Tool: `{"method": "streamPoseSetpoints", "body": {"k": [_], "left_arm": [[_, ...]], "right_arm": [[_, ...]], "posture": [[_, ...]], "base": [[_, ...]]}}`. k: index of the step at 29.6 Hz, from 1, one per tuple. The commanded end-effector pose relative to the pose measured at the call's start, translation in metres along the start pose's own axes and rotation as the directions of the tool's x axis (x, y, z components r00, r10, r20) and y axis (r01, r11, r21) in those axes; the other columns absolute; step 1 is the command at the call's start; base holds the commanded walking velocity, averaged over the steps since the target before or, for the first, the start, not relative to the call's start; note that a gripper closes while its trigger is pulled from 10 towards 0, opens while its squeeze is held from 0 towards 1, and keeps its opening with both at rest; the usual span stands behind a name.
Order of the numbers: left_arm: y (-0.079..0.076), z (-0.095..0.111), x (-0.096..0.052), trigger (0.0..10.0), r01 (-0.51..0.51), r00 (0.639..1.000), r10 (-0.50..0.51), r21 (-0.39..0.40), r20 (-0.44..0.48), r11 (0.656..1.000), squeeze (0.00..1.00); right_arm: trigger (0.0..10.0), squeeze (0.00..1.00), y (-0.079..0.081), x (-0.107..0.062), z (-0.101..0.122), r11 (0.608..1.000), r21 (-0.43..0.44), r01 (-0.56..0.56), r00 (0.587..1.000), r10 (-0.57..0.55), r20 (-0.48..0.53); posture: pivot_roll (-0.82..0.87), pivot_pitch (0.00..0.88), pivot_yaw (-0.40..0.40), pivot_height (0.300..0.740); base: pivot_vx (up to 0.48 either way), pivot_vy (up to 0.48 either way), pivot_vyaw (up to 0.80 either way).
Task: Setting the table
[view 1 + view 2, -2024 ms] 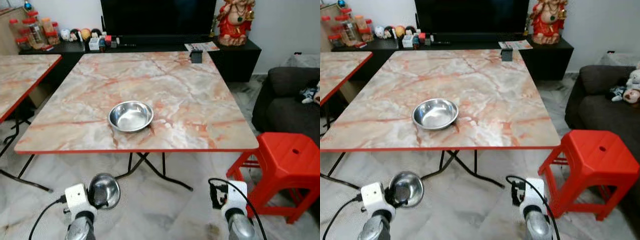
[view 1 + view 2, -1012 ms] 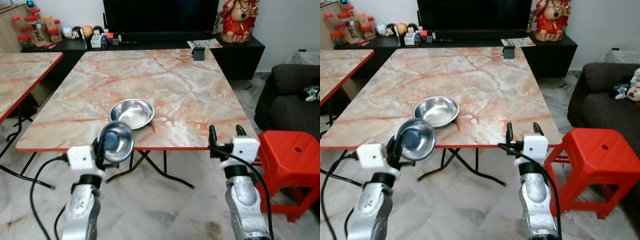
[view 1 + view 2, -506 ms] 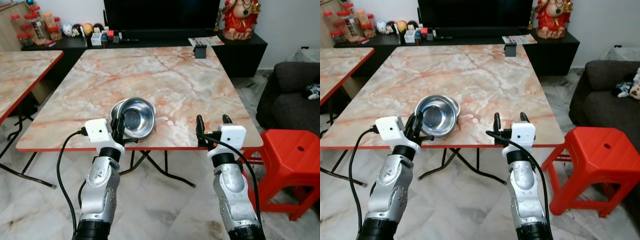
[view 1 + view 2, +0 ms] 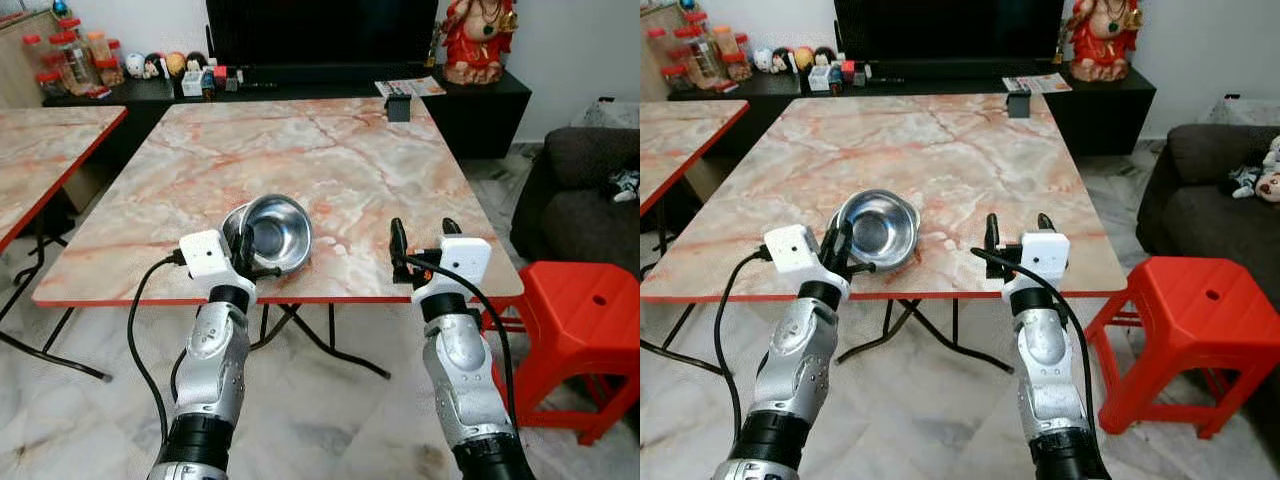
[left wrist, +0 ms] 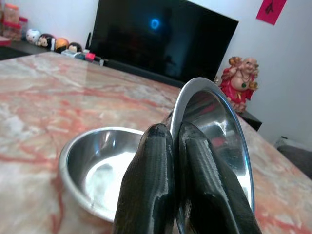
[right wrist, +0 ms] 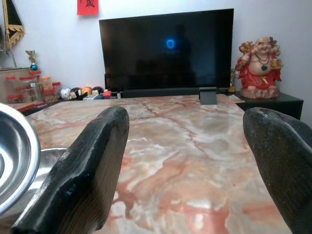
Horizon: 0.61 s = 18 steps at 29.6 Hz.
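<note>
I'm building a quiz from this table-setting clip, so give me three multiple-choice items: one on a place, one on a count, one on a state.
1. Where does the flat-lying bowl sit on the marble table?
A. Near the front edge
B. At the far edge
C. On the stool

2. How many steel bowls are in view?
A. One
B. Two
C. Three

3. How is the right gripper?
A. Shut on a bowl
B. Open and holding nothing
C. Shut on a cup

Key: 1 A, it lies close to the red front rim. 2 B, one on the table, the held bowl on edge in the left gripper. 3 B, its fingers stand wide apart with only the table between them.
</note>
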State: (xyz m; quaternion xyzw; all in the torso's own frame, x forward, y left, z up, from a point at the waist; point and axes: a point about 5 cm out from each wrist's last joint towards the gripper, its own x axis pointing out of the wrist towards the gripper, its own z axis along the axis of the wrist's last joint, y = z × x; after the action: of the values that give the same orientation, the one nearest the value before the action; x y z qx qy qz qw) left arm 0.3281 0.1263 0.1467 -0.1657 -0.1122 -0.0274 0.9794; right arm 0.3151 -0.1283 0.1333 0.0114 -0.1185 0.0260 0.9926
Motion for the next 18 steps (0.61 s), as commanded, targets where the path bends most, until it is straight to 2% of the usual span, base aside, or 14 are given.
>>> {"method": "streamPoseSetpoints", "body": {"k": [1,5,11,17,18], "left_arm": [[0.0032,0.0032,0.0029,10.0,-0.013,1.0,0.013,0.003,0.019,1.0,0.0],[0.0007,0.0028,0.0044,10.0,-0.009,1.0,0.009,0.004,0.022,1.0,0.0],[-0.0002,0.0026,0.0057,10.0,-0.001,1.0,0.001,0.005,0.027,1.0,0.0],[-0.0034,0.0025,0.0062,10.0,0.027,0.999,-0.027,0.006,0.027,1.0,0.0],[-0.0048,0.0025,0.0059,10.0,0.035,0.999,-0.035,0.004,0.028,0.999,0.0]], "right_arm": [[10.0,0.0,0.0068,0.0033,0.0018,1.0,0.004,-0.019,1.0,0.019,0.006],[10.0,0.0,0.0063,0.0036,0.0,0.999,0.047,-0.004,1.0,0.004,-0.005],[10.0,0.0,0.0061,0.0035,-0.0001,0.999,0.042,-0.006,1.0,0.006,-0.001],[10.0,0.0,0.0056,0.0039,-0.0017,0.998,0.06,0.007,1.0,-0.006,-0.013],[10.0,0.0,0.0068,0.0046,-0.002,0.997,0.082,0.002,1.0,-0.001,-0.015]], "posture": [[-0.05,0.0,0.036,0.74],[-0.05,0.0,0.041,0.74],[-0.05,0.0,0.042,0.74],[-0.05,0.0,0.04,0.74],[-0.05,0.0,0.041,0.74]], "base": [[0.281,0.244,0.79],[0.282,0.247,0.19],[0.285,0.242,0.0],[0.294,0.0,0.0],[0.3,0.0,-0.8]]}}
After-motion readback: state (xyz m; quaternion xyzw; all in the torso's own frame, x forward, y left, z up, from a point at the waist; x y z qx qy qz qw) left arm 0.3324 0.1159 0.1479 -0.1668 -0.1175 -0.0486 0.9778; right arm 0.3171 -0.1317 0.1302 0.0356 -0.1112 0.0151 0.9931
